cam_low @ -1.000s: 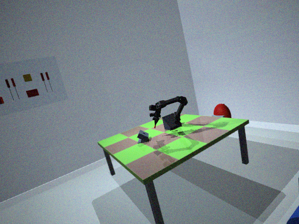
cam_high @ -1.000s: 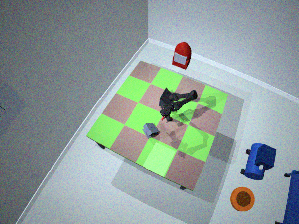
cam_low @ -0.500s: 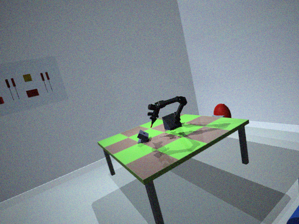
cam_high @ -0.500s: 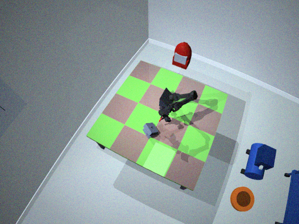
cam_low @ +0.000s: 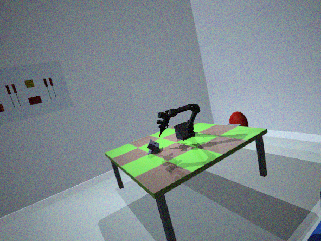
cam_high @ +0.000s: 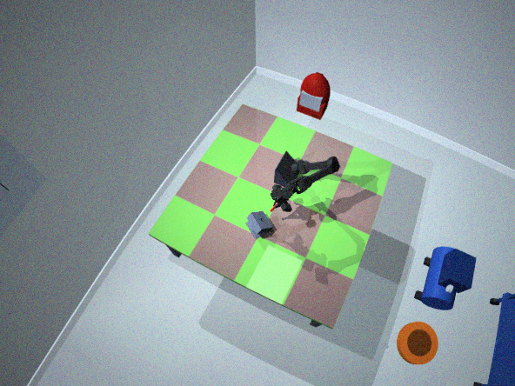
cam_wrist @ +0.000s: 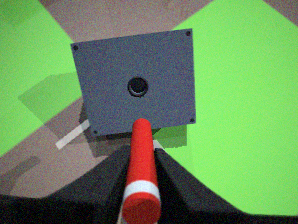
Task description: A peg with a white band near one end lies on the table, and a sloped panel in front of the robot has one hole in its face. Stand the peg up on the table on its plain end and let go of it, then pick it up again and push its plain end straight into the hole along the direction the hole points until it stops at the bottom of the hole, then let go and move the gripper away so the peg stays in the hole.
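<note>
The red peg is held in the air, its white band near the camera end in the wrist view and its plain end pointing away toward the panel. My gripper is shut on the peg, above the table and to the robot's side of the panel. The grey-blue sloped panel stands on the table. Its round dark hole is empty and lies just beyond the peg's plain end in the wrist view. The peg does not touch the panel in the exterior view.
The checkered green and brown table carries the arm and panel. The arm's dark base block stands behind the gripper. Shadows of the arm fall beside the panel. A red object, blue machines and an orange ring are off the table.
</note>
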Robot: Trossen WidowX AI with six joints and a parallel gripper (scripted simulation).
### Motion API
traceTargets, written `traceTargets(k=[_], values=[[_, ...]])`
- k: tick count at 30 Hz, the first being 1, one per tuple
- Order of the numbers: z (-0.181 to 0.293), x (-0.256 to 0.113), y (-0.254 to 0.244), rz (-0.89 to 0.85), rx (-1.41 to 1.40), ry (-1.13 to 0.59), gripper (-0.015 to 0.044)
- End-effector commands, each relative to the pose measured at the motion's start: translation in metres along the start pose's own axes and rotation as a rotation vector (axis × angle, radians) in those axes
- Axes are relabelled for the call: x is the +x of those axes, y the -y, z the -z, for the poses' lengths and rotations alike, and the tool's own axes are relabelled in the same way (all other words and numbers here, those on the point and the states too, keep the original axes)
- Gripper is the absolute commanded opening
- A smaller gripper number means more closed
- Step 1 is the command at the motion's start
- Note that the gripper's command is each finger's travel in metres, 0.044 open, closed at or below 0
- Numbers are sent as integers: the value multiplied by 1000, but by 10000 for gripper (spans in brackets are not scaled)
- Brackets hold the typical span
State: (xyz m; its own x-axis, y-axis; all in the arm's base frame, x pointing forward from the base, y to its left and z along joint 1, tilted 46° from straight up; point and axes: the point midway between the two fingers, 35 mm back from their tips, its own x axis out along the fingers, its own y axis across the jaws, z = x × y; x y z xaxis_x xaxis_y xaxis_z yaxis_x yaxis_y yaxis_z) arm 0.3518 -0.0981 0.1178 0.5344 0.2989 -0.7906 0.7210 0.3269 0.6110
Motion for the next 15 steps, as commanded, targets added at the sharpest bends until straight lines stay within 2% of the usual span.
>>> traceTargets(k=[1, 15], values=[[-3, 7, 0, 2, 3, 9, 0], [-9, 34, -4, -9, 10, 29, 0]])
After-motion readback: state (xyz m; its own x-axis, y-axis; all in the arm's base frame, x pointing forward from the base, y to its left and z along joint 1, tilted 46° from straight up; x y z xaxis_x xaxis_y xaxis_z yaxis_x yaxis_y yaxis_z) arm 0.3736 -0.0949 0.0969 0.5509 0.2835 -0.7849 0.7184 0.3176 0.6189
